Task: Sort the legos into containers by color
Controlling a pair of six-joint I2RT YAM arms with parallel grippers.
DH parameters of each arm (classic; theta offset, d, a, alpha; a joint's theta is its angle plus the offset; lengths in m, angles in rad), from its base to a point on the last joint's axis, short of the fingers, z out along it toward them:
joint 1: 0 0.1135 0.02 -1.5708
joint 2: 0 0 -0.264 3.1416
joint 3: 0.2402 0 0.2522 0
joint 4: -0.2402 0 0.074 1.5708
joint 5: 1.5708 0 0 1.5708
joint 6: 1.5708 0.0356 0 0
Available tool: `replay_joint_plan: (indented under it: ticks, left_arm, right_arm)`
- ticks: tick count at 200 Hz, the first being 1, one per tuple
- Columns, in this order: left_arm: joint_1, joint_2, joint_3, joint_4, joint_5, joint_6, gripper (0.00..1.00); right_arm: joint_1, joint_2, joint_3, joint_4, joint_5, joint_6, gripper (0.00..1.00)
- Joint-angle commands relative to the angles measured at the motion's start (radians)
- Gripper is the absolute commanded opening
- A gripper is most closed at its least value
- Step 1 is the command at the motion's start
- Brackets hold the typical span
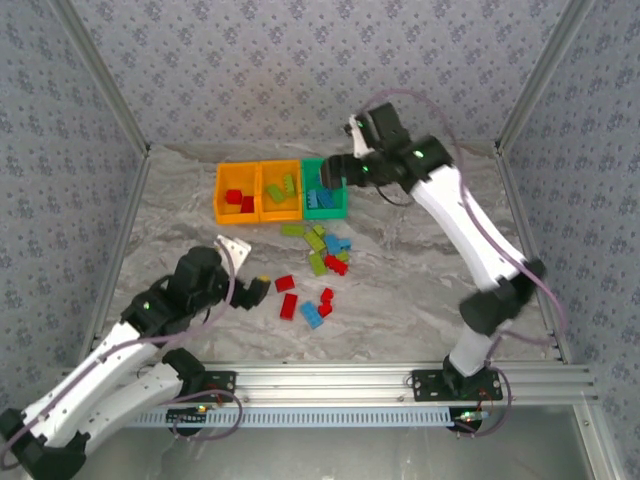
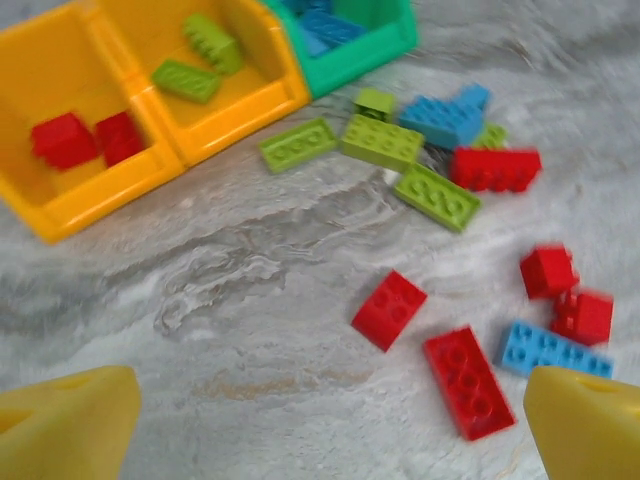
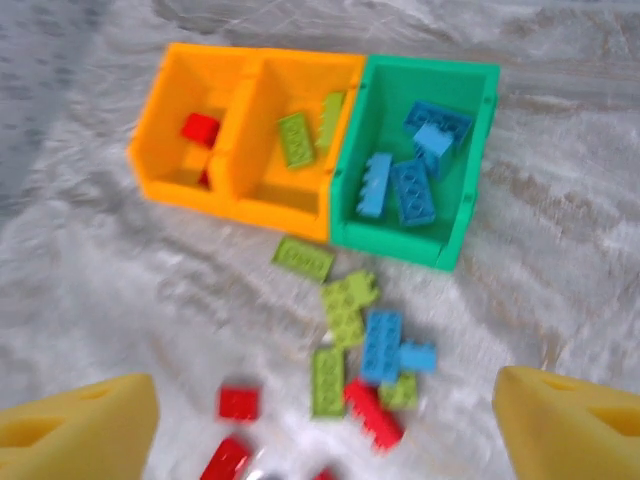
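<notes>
Two pincers, both spread wide and empty: left gripper (image 2: pixel 328 425) over loose legos (image 2: pixel 467 382) on the table (image 2: pixel 250 300), right gripper (image 3: pixel 325 425) near the containers (image 3: pixel 395 243). We judge the bricks light, rigid and slick, and would pinch across their long flat sides.

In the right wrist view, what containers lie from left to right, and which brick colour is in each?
Left orange bin with red bricks, middle orange bin with lime bricks, green bin with blue bricks.

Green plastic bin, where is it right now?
Top view: the green plastic bin ends the row on the right, beside an orange plastic bin holding lime green bricks.
</notes>
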Motion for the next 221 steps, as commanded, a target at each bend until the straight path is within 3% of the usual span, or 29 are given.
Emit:
replay_joint_plan:
  ticks: [1, 35, 70, 107, 155, 221]
  left_arm:
    - [0.005, 0.127, 0.092, -0.159, -0.117, -0.417, 0.95]
    - [0.001, 0.304, 0.102, -0.06, 0.049, -0.588, 0.94]
    - [-0.009, 0.48, 0.125, 0.001, 0.114, -0.511, 0.95]
    - [-0.035, 0.644, 0.178, 0.012, 0.132, -0.539, 0.98]
    - [-0.076, 0.841, 0.252, 0.04, 0.077, -0.533, 0.99]
    - [-0.057, 0.952, 0.183, 0.094, 0.027, -0.535, 0.83]
  right_arm:
    - [0.058, -0.168, -0.185, -0.089, -0.068, 0.018, 1.0]
    - [0.177, -0.422, -0.458, -0.153, -0.049, 0.127, 1.0]
    - [0.229, -0.605, -0.649, -0.147, -0.002, 0.234, 1.0]
    - [0.226, -0.626, -0.623, -0.177, 0.044, 0.24, 1.0]
    - [0.229, -0.614, -0.592, -0.164, 0.049, 0.238, 1.0]
    - [0.242, -0.628, -0.612, -0.158, 0.047, 0.265, 1.0]
